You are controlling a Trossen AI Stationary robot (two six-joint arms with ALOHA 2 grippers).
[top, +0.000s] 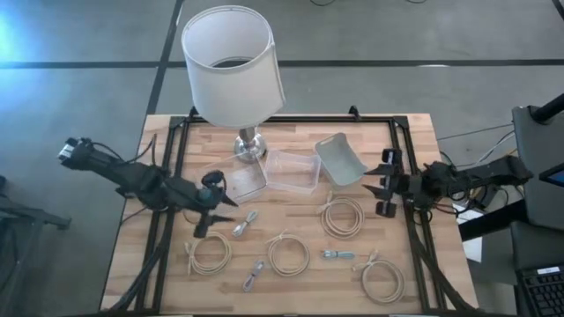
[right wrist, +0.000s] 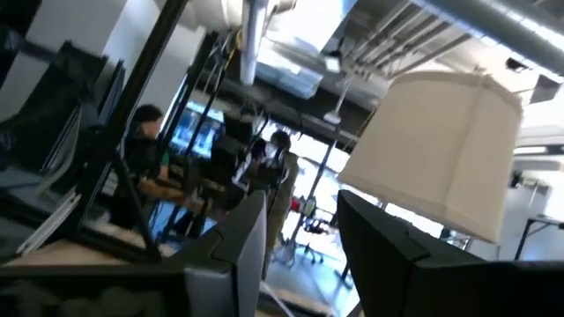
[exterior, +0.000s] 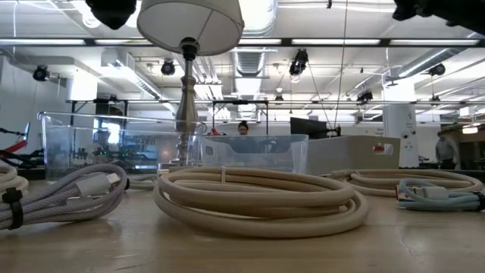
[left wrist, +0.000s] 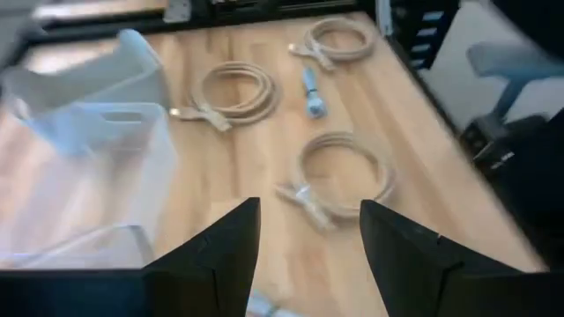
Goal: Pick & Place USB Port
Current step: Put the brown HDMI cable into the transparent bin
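A small blue-and-silver USB piece [top: 337, 255] lies flat on the wooden table between beige cable coils; it also shows in the left wrist view [left wrist: 311, 95] and in the low view [exterior: 438, 195]. My left gripper [top: 214, 214] hovers open over the table's left half, beside a clear bin [top: 242, 180] and above a grey braided cable [top: 245, 224]. In its wrist view, my left gripper [left wrist: 308, 255] has open fingers with nothing between them. My right gripper [top: 377, 187] hangs open at the table's right edge, near a grey bin [top: 341, 160]. Its own view shows my right gripper [right wrist: 300, 246] pointing toward the lamp shade [right wrist: 441, 150].
A lamp [top: 233, 66] stands at the far middle. A second clear bin [top: 293, 170] sits next to the grey bin. Beige coils [top: 210, 254] [top: 289, 255] [top: 342, 216] [top: 383, 277] and another grey cable [top: 254, 275] lie across the near half. A black frame [top: 407, 176] borders the table.
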